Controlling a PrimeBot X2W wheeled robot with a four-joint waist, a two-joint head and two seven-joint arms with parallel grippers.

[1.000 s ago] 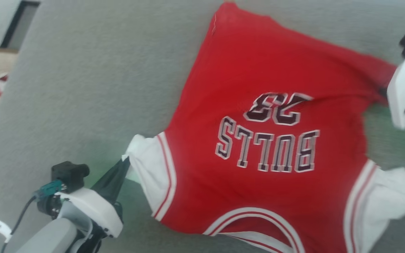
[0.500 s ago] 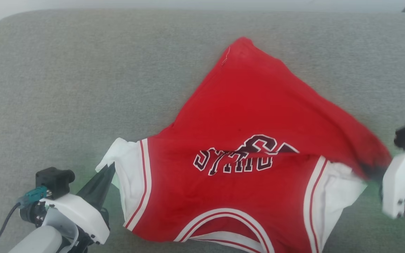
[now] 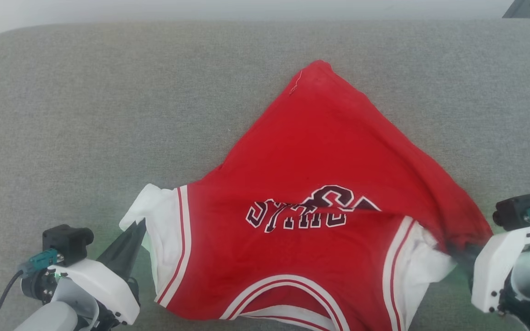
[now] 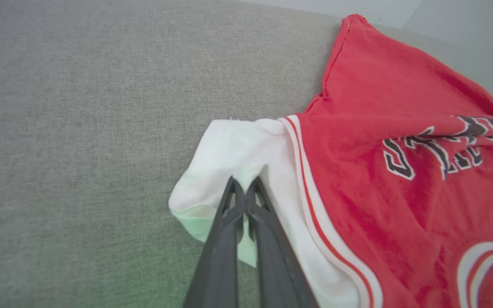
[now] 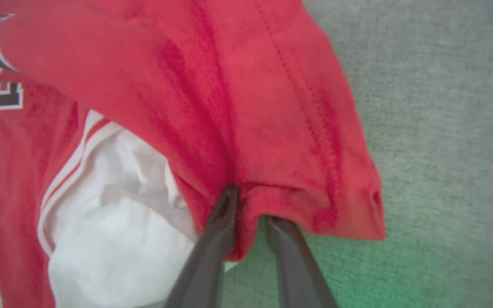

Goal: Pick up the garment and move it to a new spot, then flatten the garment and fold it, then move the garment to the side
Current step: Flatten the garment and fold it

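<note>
Jersey time: the garment (image 3: 320,151), a bright red T-shirt with white sleeves, lies on the grey cushion (image 3: 85,115), spreading from the middle of the head view down toward 6 o'clock, one red corner pointing up at 12 o'clock. Red cloth lies doubled over the chest and half covers the dark lettering, so to my eye pick-up and placing are done and the first fold is in hand, though it sits skewed and puckered, not flat

Down at 8 o'clock the left gripper (image 4: 242,182) has its jaws pressed together on the white sleeve (image 4: 229,145), pinning that side. Over at 4 o'clock the right gripper (image 5: 248,205) meets the red hem corner (image 5: 315,179); its jaws stand a little apart with a tuck of red cloth between them, a loose hold at best, and I cannot say it truly grips. The other white sleeve (image 5: 122,222) bunches under that flap

Left to do, by my reckoning: square the fold, tuck both sleeves, fold again, then shift the bundle to the side
</note>
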